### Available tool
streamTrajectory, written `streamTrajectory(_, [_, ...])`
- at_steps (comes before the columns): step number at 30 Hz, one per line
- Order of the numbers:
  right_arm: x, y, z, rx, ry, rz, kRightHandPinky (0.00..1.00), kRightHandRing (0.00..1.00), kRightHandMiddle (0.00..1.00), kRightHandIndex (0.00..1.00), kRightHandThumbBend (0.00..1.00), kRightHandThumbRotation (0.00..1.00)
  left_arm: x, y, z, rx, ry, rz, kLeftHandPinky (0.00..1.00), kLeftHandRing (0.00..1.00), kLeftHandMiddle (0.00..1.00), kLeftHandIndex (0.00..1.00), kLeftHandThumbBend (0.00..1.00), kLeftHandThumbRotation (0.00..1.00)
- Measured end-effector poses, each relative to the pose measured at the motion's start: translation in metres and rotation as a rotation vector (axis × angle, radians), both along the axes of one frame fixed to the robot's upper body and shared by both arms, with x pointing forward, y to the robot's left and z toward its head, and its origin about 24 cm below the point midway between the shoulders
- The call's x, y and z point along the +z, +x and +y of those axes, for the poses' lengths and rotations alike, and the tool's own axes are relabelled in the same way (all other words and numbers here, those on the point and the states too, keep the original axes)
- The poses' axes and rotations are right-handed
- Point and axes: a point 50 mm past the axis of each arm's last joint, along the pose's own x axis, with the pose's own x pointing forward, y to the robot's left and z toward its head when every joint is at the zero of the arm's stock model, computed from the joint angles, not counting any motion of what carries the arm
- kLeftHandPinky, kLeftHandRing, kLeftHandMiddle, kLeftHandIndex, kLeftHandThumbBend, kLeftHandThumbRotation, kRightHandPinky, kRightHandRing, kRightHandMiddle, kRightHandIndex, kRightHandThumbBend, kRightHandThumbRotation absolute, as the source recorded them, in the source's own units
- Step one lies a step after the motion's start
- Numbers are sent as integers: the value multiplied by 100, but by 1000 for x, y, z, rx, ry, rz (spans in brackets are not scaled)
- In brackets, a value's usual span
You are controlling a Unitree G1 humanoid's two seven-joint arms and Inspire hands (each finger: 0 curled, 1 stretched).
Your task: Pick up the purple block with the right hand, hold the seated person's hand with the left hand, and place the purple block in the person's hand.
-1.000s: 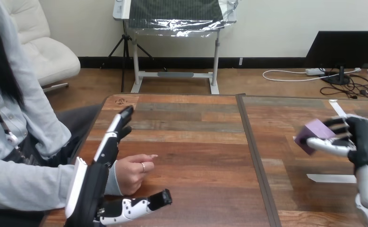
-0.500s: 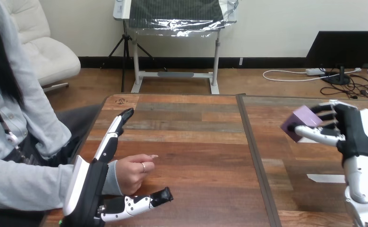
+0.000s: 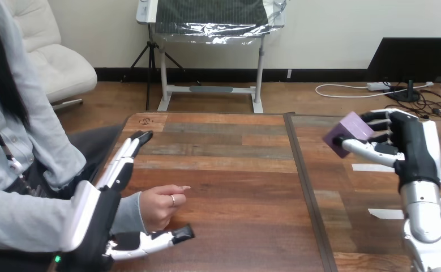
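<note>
The purple block (image 3: 347,132) is up in the air at the right, pinched between the thumb and curled fingers of my right hand (image 3: 409,146), well above the table (image 3: 235,170). At the left the person's hand (image 3: 159,207) rests on the table as a loose fist. My left hand (image 3: 96,212) is at the person's wrist, its fingers (image 3: 125,156) straight along the far side and its thumb (image 3: 150,241) stretched along the near side. I see no curl around the wrist.
Strips of white tape (image 3: 396,213) lie on the right half of the table, under my right arm. A dark seam (image 3: 305,187) splits the tabletop down the middle.
My right hand has risen and moved left with the purple block. My left hand has dropped lower and flatter beside the person's wrist. The person's hand has stayed put.
</note>
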Motion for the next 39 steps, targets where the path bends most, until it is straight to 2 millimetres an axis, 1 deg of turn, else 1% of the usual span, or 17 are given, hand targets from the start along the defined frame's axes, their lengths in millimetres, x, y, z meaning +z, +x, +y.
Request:
streamTrajectory(7, [1, -1, 8, 24, 15, -26, 32, 37, 46, 50, 75, 0, 4, 5, 9, -9, 70, 4, 90, 96, 95, 94, 100, 38])
streamTrajectory(16, [2, -3, 19, 55, 63, -56, 32, 37, 45, 49, 74, 0, 8, 15, 15, -20, 148, 23, 91, 98, 96, 95, 100, 37])
streamTrajectory(25, [3, -4, 30, 89, 97, -83, 33, 38, 45, 48, 72, 0, 6, 23, 16, -24, 274, 53, 90, 98, 97, 96, 100, 41])
streamTrajectory(33, [7, -6, 37, 113, 111, -106, 32, 37, 44, 48, 72, 0, 2, 28, 16, 5, 382, 45, 86, 93, 94, 95, 100, 44])
streamTrajectory(39, [11, -6, 43, 139, 123, -130, 31, 37, 45, 48, 71, 0, 1, 31, 18, 19, 456, 29, 86, 92, 93, 95, 100, 46])
